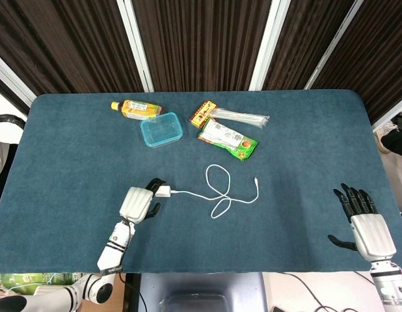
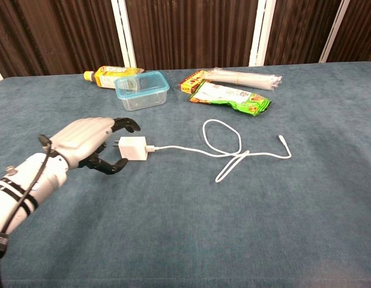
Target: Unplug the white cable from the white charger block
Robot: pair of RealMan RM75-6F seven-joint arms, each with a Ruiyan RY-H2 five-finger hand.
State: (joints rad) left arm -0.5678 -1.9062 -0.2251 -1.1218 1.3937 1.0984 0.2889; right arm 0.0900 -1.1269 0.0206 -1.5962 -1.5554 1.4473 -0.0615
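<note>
The white charger block [image 1: 163, 191] [image 2: 132, 147] lies on the blue table, its prongs pointing left. The white cable [image 1: 217, 188] [image 2: 230, 148] is plugged into its right side and runs right in a loop to a free end. My left hand [image 1: 138, 203] [image 2: 89, 140] sits just left of the block, fingers spread around its prong end, upper fingers above it and thumb below; I cannot tell whether they touch it. My right hand [image 1: 365, 223] rests open, fingers spread, at the table's near right edge, far from the cable.
At the back of the table [image 1: 305, 149] lie a yellow bottle [image 1: 134, 108] [image 2: 107, 75], a clear blue-lidded box [image 1: 161, 129] [image 2: 141, 90], a green snack packet [image 1: 227, 138] [image 2: 230, 96] and a bag of straws [image 1: 240, 117] [image 2: 245, 78].
</note>
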